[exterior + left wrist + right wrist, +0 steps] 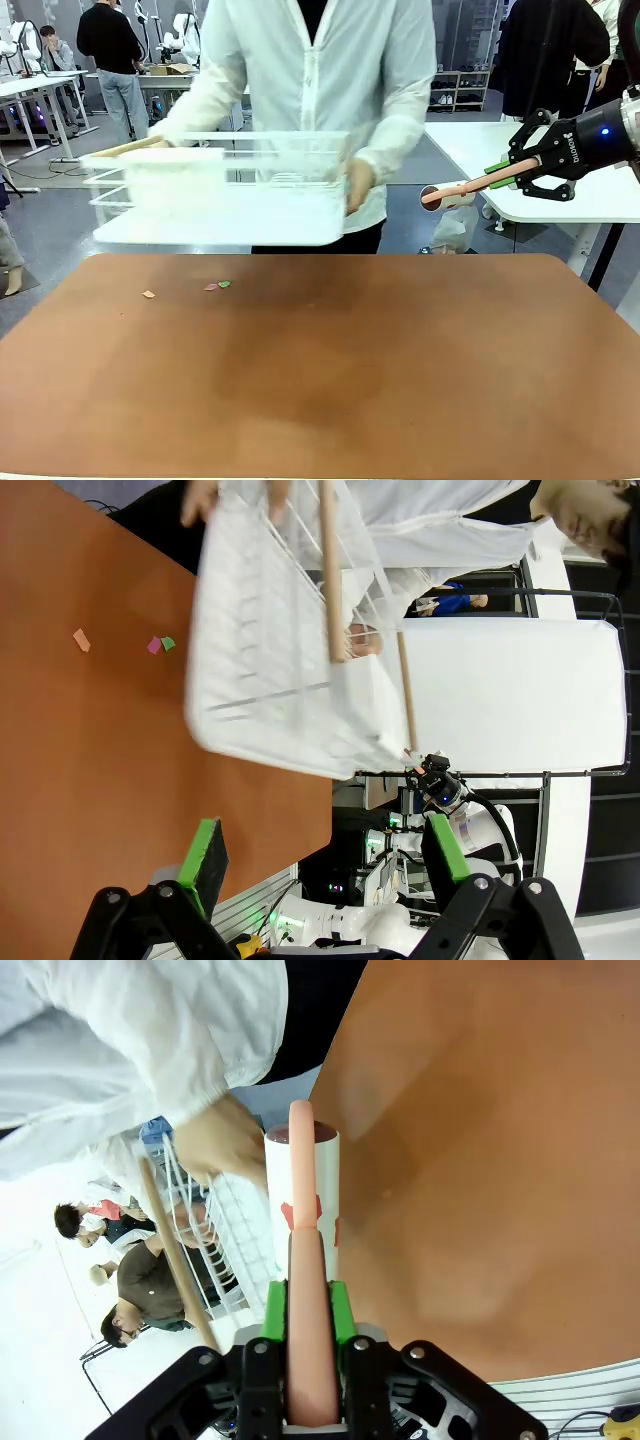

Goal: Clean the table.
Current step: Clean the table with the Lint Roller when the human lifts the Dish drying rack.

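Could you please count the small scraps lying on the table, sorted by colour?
Orange scrap: 1
Pink scrap: 1
Green scrap: 1
Total: 3 scraps, all on the far left part of the table; the pink and green ones lie close together.

left tool (pixel 322 855): jaws apart | rack (pixel 280 670): held by hand (pixel 203 497) | scraps (pixel 160 644): on table (pixel 90 780)

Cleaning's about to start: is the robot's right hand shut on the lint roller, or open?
Shut: the right hand's green pads clamp the pink-handled white lint roller from both sides.
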`<action>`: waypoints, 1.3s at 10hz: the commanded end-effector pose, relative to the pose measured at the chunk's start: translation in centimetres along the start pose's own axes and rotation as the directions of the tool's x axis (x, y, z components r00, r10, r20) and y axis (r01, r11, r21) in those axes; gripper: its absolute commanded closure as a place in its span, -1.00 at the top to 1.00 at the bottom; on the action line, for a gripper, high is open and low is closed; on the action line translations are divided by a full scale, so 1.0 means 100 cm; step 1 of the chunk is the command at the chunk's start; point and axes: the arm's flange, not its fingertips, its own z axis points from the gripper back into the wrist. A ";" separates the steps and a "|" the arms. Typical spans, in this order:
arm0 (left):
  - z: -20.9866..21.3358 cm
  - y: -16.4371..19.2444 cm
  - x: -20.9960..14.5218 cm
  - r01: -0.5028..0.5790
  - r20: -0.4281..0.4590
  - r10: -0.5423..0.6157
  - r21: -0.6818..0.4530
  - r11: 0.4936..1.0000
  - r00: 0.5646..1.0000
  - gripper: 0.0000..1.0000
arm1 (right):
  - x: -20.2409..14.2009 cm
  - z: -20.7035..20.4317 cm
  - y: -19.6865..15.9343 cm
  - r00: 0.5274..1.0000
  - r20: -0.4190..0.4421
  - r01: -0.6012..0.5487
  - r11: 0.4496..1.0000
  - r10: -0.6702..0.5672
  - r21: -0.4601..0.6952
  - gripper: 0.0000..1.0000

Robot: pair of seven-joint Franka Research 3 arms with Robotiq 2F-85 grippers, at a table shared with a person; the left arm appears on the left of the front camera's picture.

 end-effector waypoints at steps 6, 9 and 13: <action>0.002 -0.001 0.000 0.007 0.000 -0.007 -0.023 1.000 1.000 1.00 | -0.001 0.000 0.001 1.000 -0.001 -0.002 1.000 0.002 0.001 -0.80; 0.002 -0.001 0.000 0.007 0.000 -0.007 -0.023 1.000 1.000 1.00 | -0.001 0.000 0.001 1.000 -0.001 -0.002 1.000 0.002 0.001 -0.80; 0.002 -0.001 0.000 0.007 0.000 -0.007 -0.023 1.000 1.000 1.00 | -0.001 0.000 0.001 1.000 -0.001 -0.002 1.000 0.002 0.001 -0.80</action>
